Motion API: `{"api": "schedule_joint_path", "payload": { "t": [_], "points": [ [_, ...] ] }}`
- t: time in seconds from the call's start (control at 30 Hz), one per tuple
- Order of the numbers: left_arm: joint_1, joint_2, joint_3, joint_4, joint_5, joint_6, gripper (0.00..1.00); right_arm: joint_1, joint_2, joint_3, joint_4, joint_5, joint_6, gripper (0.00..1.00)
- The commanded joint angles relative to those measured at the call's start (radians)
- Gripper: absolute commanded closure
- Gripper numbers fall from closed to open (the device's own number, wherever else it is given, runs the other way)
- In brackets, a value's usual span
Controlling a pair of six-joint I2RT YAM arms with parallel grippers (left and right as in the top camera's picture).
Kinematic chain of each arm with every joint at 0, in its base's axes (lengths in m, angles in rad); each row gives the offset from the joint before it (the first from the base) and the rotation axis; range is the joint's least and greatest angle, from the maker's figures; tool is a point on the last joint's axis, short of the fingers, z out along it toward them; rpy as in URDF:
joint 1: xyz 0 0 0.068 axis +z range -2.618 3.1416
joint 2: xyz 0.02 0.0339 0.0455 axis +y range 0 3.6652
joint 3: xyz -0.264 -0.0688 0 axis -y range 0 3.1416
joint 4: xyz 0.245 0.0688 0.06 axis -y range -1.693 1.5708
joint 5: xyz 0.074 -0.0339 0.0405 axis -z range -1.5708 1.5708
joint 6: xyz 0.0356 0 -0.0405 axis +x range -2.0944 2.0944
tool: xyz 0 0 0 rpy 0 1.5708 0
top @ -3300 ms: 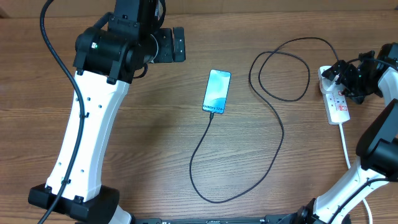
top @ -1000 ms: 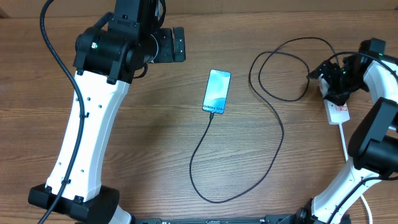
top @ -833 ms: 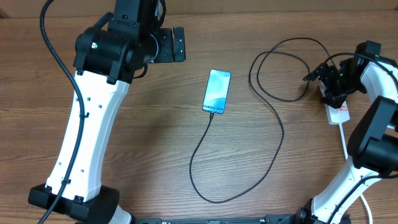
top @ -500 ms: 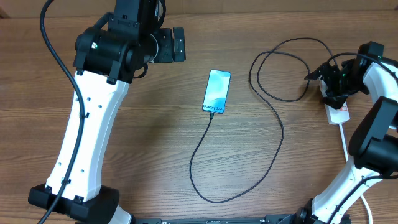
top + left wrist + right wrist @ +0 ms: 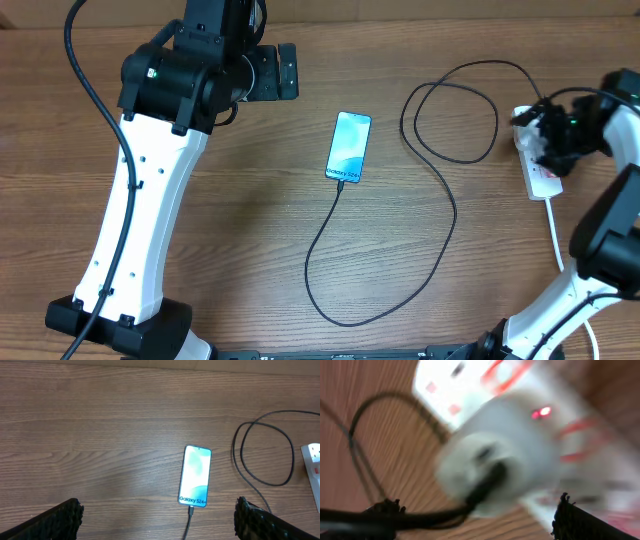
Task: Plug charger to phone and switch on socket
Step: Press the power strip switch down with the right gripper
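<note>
While the charger (image 5: 456,212) is already lying with its connector tip at the near short edge of the phone (image 5: 349,146), and appearing seated there, the remaining step is being judged to be the switch on the socket (image 5: 546,180). The socket is lying at the right edge of the counter (image 5: 250,220), its long axis running from far to near with a slight tilt. The right gripper (image 5: 542,135) is being held directly above its far end, where the charger's plug end is sitting. The phone is resting face up and lit in the middle of the counter, well apart from the socket and joined to it only by the looping black cable.

The jaws of the right gripper are being held wide, with nothing between them. In the right wrist view the plug body (image 5: 495,460) is being shown just ahead of the fingertips, heavily blurred, with a small red glow (image 5: 540,411) beside it; whether this marks a switch already on cannot be told. The left gripper (image 5: 159,521) is being held wide as well, empty, to the far left of the phone, so the right arm is being taken as much the nearer one. If the red marks on the bare part of the strip are its switches, a short move along its length toward the near side is being judged necessary.
</note>
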Motion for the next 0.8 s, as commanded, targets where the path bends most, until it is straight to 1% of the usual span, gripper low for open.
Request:
{"api": "schedule_joint_path", "payload": {
  "t": [0.0, 0.23, 0.47, 0.77],
  "points": [
    [0.004, 0.001, -0.003, 0.001, -0.017, 0.022, 0.0, -0.028, -0.079, -0.01, 0.002, 0.069, -0.024, 0.0],
    [0.004, 0.001, -0.003, 0.001, -0.016, 0.022, 0.0, -0.028, -0.162, -0.01, -0.031, 0.081, -0.023, 0.0],
    [0.004, 0.002, -0.003, 0.001, -0.016, 0.022, 0.0, -0.028, -0.224, -0.01, -0.128, 0.128, -0.023, 0.0],
    [0.004, 0.001, -0.003, 0.001, -0.017, 0.022, 0.0, -0.027, -0.238, -0.01, -0.163, 0.124, -0.023, 0.0]
  ]
}}
